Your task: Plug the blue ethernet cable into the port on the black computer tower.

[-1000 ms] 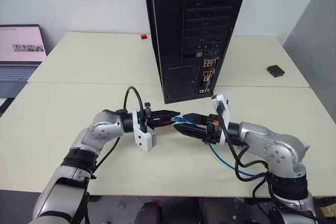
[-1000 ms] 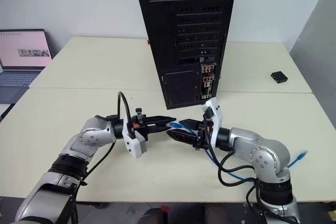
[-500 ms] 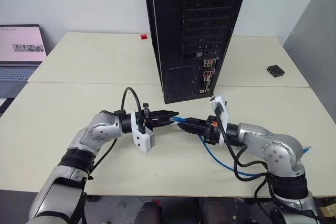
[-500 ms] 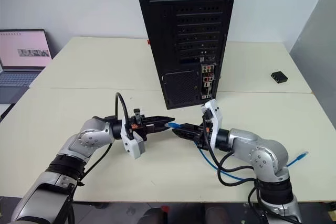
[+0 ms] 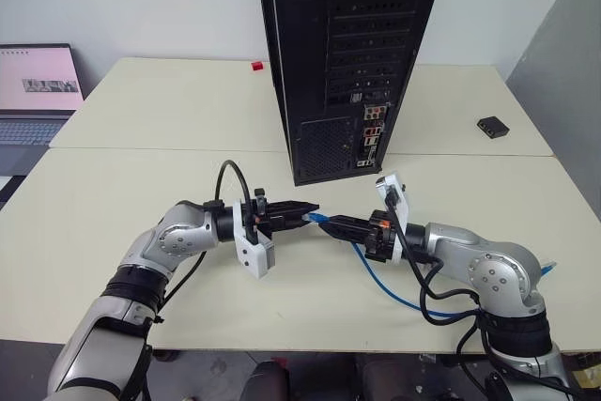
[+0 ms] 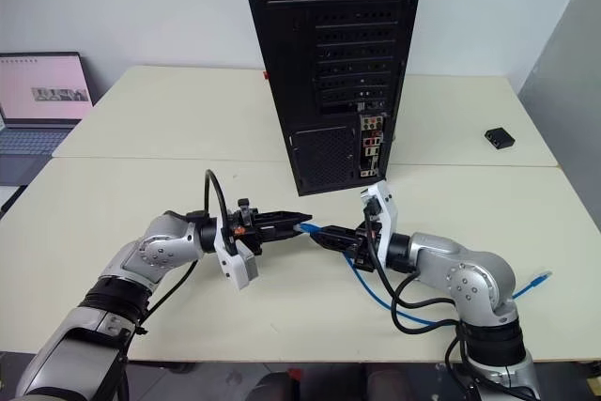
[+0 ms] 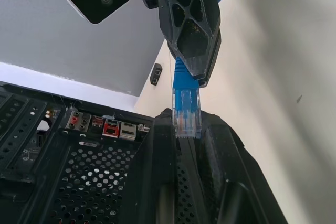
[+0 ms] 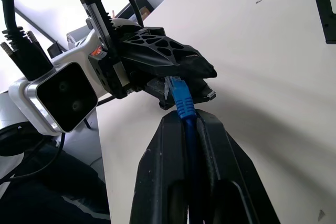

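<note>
The black computer tower (image 5: 347, 44) stands upright at the back of the table, rear side toward me. Low on it is its strip of coloured connectors (image 5: 373, 136); the port is too small to pick out there. In front of it my two grippers meet tip to tip, just above the table. My left gripper (image 5: 310, 209) is shut on the clear end of the plug (image 7: 186, 113) of the blue ethernet cable (image 5: 392, 286). My right gripper (image 5: 331, 223) is shut on the cord just behind that plug (image 8: 181, 95). The rest of the cable loops over the table to its free plug (image 6: 538, 279).
An open laptop (image 5: 36, 91) sits at the far left. A small black box (image 5: 492, 126) lies on the table (image 5: 141, 185) to the right of the tower, and a small red thing (image 5: 256, 66) lies beside the tower at the back.
My right gripper's fingers, open around the plug a second ago, have closed on the cord behind it. The left gripper has kept its hold and place.
</note>
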Robot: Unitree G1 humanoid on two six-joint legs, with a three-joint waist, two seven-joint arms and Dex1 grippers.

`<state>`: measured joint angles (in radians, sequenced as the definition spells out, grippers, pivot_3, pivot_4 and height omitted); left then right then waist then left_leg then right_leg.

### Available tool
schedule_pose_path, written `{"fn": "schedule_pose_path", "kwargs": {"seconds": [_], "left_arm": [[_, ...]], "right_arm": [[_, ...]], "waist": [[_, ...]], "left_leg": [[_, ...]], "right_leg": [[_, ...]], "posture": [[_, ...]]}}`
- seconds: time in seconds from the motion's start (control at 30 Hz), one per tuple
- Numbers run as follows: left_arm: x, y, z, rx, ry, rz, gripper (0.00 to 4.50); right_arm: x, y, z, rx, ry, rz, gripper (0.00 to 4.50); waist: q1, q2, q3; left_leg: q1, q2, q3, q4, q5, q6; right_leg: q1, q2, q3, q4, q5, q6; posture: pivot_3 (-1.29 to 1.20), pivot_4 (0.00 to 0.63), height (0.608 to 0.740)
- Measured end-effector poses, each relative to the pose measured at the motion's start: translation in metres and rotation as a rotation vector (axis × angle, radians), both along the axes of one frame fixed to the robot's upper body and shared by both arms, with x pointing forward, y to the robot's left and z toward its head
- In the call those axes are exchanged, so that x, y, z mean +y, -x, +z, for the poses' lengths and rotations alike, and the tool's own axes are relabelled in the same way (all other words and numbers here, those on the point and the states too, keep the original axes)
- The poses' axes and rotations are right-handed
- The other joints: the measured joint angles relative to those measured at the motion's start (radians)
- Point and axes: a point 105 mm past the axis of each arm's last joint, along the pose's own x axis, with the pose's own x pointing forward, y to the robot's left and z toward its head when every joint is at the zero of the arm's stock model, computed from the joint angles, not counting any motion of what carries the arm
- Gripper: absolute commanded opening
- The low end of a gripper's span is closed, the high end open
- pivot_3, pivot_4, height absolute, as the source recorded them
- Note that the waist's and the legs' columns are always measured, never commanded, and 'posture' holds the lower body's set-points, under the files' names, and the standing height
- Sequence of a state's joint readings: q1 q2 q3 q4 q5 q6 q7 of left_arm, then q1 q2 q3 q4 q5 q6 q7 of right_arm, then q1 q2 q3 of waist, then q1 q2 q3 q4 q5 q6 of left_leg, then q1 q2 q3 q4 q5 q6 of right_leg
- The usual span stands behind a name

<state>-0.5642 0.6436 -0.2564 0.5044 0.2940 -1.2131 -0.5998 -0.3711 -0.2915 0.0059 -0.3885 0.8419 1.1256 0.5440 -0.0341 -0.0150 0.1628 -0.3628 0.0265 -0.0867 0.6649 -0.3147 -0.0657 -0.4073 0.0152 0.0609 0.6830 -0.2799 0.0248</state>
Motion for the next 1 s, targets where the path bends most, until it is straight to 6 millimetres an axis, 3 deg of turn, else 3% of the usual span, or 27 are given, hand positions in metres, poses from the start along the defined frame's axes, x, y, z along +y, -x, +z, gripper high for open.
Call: {"fn": "schedule_pose_path", "kwargs": {"seconds": [0.17,0.2,0.5,0.67,0.87,1.0], "left_arm": [[-0.001,0.000,-0.001,0.011,0.006,-0.002,0.25],[-0.001,0.000,-0.002,0.035,0.014,-0.003,0.95],[0.001,0.005,-0.008,0.134,0.018,-0.020,2.67],[0.006,-0.003,-0.010,0.222,0.045,0.039,2.67],[0.021,-0.003,-0.038,0.625,0.081,0.178,2.67],[0.020,-0.009,-0.035,0.797,0.162,0.256,2.67]], "right_arm": [[-0.001,0.000,-0.001,0.000,0.006,0.000,0.00],[-0.001,0.000,-0.001,0.000,0.007,0.001,0.00],[-0.003,-0.001,-0.001,-0.005,0.017,-0.007,0.00],[-0.005,-0.002,-0.001,-0.015,0.018,-0.020,0.00],[-0.019,-0.013,0.005,-0.097,0.062,-0.132,0.00],[-0.030,-0.024,0.013,-0.212,0.141,-0.256,0.00]], "waist": [[0.000,0.000,0.000],[-0.001,0.000,0.000],[-0.001,0.000,0.000],[-0.001,0.000,0.000],[-0.012,0.001,0.000],[-0.011,0.001,0.000]], "left_leg": [[0.000,0.000,0.000,0.000,0.000,0.000],[0.000,0.000,0.000,0.000,0.000,0.000],[0.000,0.000,0.000,0.000,0.000,0.000],[0.000,0.000,0.000,0.000,0.000,0.000],[0.000,0.000,-0.001,0.000,0.000,0.000],[0.000,0.000,-0.001,0.000,0.000,0.000]], "right_leg": [[0.000,0.000,0.000,0.000,0.000,0.000],[0.000,0.000,0.000,0.000,0.000,0.000],[0.000,0.000,0.000,0.000,0.000,0.000],[0.000,0.000,0.000,0.000,0.000,0.000],[0.000,0.000,0.000,0.000,0.000,0.000],[0.000,0.000,-0.001,0.001,0.000,0.000]], "posture": [[0.00,0.150,0.740],[0.00,0.150,0.740],[0.00,0.150,0.740],[0.00,0.150,0.740],[0.00,0.150,0.740],[0.00,0.150,0.740]]}}
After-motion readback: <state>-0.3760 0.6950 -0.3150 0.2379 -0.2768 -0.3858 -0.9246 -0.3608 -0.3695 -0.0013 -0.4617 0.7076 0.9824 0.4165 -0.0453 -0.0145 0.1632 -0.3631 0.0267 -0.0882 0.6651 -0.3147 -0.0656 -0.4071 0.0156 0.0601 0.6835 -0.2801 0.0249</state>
